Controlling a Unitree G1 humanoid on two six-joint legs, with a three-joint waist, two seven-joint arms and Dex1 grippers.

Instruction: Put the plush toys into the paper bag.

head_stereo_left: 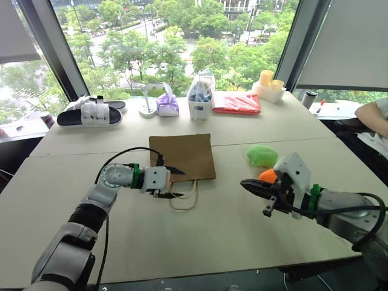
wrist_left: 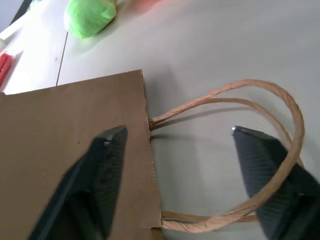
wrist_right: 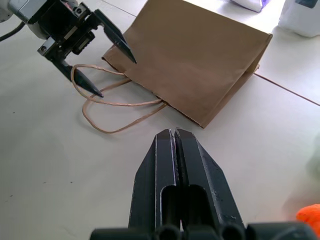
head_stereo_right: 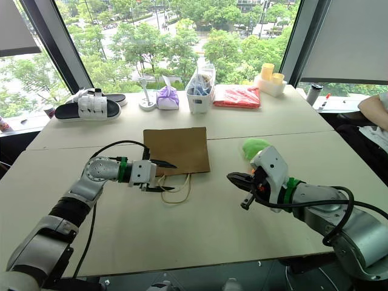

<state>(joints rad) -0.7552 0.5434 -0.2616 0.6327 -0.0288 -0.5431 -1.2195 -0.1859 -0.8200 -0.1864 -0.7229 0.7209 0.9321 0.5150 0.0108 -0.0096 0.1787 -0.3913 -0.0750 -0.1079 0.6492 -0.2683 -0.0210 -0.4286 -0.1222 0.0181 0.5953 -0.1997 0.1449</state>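
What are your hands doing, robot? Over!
Left gripper open at bag mouth, handles between fingers. Right gripper shut, empty. Green toy, orange toy on table. Nothing blocking.

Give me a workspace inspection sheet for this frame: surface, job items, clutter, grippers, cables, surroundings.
Surface: pale table, seam across its middle.
Job's things: paper bag lying flat, handles toward the robot; green plush toy and orange plush toy on the table to its right, outside the bag.
Clutter: sandals, red packet, clear bag, yellow cups at the far edge.
Grippers: left gripper open at the bag's mouth, straddling the handles; right gripper shut, empty.
Cables: black cable looping over the left arm.
Surroundings: windows, trees; a person's arm at right.
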